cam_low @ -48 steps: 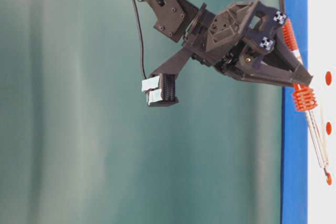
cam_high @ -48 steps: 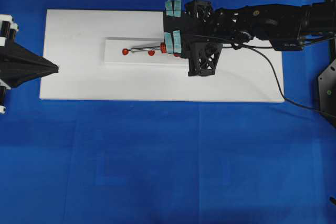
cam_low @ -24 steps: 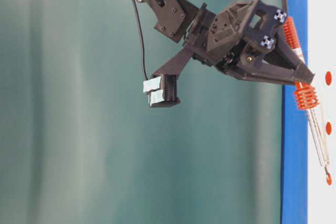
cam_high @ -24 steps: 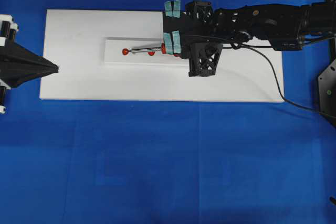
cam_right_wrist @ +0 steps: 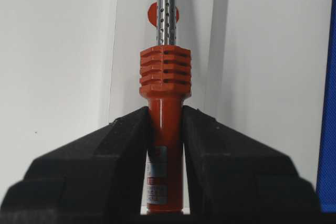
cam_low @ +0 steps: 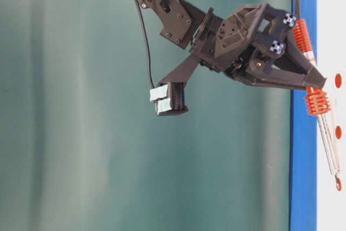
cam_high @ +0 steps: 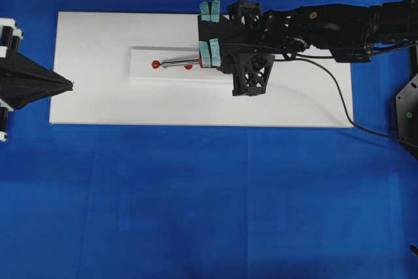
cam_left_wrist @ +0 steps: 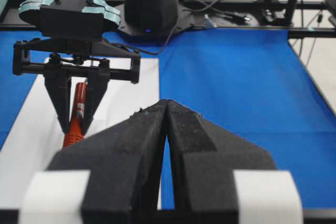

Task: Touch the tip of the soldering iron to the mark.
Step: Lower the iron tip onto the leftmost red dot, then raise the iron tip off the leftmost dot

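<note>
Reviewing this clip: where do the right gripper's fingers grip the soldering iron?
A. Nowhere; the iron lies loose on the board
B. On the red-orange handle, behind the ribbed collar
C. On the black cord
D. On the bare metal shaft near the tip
B: in the right wrist view the fingers of the right gripper clamp the soldering iron on its smooth handle, with the ribbed collar and shaft sticking out ahead.
</note>
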You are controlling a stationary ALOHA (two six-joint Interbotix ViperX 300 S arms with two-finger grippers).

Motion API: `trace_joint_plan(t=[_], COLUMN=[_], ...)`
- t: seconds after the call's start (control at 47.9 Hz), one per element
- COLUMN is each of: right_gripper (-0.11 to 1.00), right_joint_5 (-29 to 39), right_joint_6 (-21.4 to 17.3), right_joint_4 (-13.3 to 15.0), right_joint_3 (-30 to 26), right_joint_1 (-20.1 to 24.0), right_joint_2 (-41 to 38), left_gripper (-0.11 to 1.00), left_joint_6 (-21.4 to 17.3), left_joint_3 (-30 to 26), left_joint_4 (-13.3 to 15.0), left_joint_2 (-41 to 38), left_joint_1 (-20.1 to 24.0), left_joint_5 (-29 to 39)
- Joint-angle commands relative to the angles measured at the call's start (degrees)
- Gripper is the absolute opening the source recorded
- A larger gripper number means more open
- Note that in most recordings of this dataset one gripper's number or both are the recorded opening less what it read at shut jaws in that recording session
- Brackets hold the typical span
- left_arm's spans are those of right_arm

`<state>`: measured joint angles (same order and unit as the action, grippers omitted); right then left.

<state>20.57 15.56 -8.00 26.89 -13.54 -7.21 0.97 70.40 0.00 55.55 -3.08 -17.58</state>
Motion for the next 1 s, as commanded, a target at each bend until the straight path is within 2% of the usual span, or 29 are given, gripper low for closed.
trace_joint_plan(t=[0.0, 0.397, 0.564, 0.794, 0.982], right_gripper=[0.06, 0.06, 0.06, 0.06, 0.06], right_joint_5=[0.18, 0.44, 0.53, 5.54, 10.02], right_joint_6=[-0.09, -0.09, -0.09, 0.0, -0.09], right_joint_4=[0.0, 0.0, 0.09, 0.26, 1.93], right_joint_3=[-1.41, -1.41, -1.49, -3.25, -5.54], right_joint_1=[0.09, 0.09, 0.09, 0.09, 0.09], right_joint_2=[0.79, 0.97, 3.43, 9.14, 12.3], left_gripper=[0.0, 0.0, 0.0, 0.0, 0.0], left_joint_6=[0.0, 0.0, 0.0, 0.0, 0.0], left_joint_3=[-0.44, -0.44, -0.44, -0.53, -0.44], left_joint_4=[0.0, 0.0, 0.0, -0.09, 0.0], left_joint_2=[-0.26, -0.18, -0.18, -0.18, -0.18], left_joint_1=[-0.18, -0.18, -0.18, -0.18, -0.18], left_joint_5=[-0.26, -0.26, -0.26, -0.35, -0.44])
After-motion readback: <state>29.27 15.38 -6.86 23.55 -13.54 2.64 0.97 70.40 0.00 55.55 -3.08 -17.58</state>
